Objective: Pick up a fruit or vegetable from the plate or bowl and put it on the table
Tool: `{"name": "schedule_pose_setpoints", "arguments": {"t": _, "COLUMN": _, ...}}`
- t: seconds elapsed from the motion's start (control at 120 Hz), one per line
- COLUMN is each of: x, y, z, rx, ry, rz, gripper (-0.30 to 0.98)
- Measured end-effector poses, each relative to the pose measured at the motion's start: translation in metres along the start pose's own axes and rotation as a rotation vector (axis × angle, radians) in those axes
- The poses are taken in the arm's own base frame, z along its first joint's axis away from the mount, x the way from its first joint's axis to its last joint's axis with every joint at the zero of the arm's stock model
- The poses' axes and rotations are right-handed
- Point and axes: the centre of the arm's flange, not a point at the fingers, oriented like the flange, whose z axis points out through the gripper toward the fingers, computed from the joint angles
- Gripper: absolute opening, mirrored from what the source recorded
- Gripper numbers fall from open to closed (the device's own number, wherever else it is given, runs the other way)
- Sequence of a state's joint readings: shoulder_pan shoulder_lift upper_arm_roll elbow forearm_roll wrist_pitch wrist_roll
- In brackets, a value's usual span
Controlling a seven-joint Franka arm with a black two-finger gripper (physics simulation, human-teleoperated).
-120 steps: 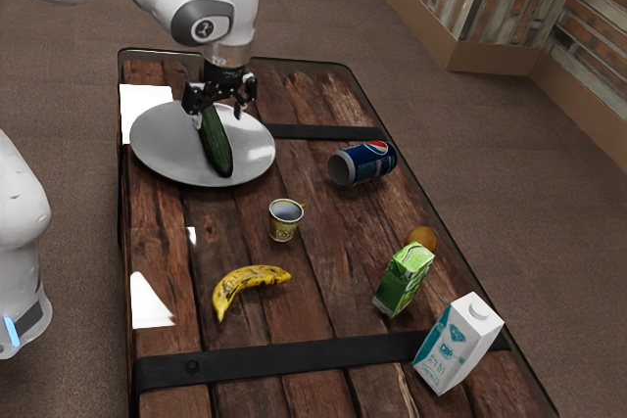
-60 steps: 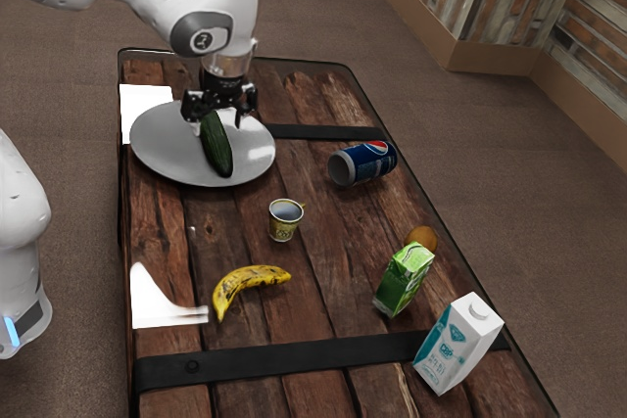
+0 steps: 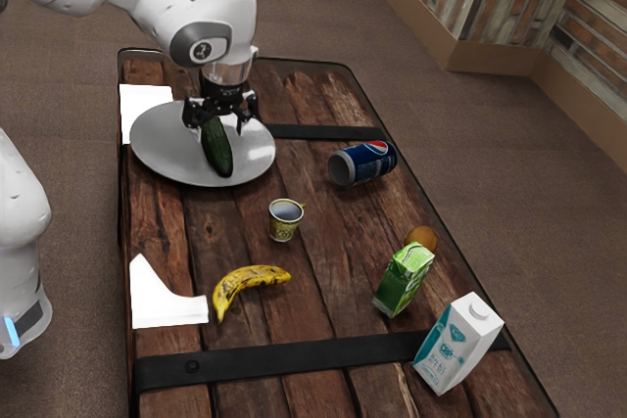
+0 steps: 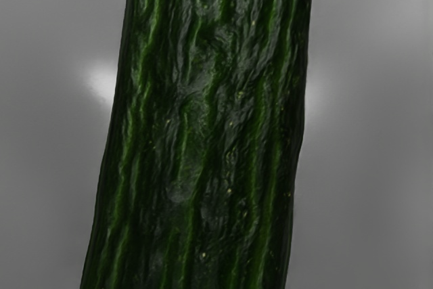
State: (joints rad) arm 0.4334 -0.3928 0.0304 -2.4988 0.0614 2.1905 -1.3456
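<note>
My gripper (image 3: 219, 125) is low over the grey plate in the exterior view, at the cucumber's far end. Its fingers stand open, spread to either side of the cucumber, with space between them and its skin. The dark green cucumber (image 3: 217, 151) lies lengthwise on the plate (image 3: 159, 151); its far end is partly hidden under my hand. In the wrist view the ridged cucumber (image 4: 203, 133) runs close beneath the hand, with the grey plate (image 4: 365, 167) on both sides of it.
A small cup (image 3: 283, 220) and a banana (image 3: 245, 283) are on the wooden table (image 3: 304, 301). Toward the exterior view's right are a blue can (image 3: 364, 163) on its side, a green carton (image 3: 403, 279), a brown round item (image 3: 422, 237) and a white carton (image 3: 458, 343).
My hand has come down over the cucumber, its fingers lower around the far end. The cucumber and plate have stayed where they were.
</note>
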Motion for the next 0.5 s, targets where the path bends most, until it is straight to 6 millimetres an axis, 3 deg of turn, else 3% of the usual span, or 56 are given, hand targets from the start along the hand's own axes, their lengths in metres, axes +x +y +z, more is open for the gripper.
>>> {"name": "schedule_pose_setpoints", "arguments": {"t": 0.5, "x": 0.004, "y": 0.000, "z": 0.012, "rx": -0.004, "ry": -0.003, "rz": 0.013, "gripper": 0.69}}
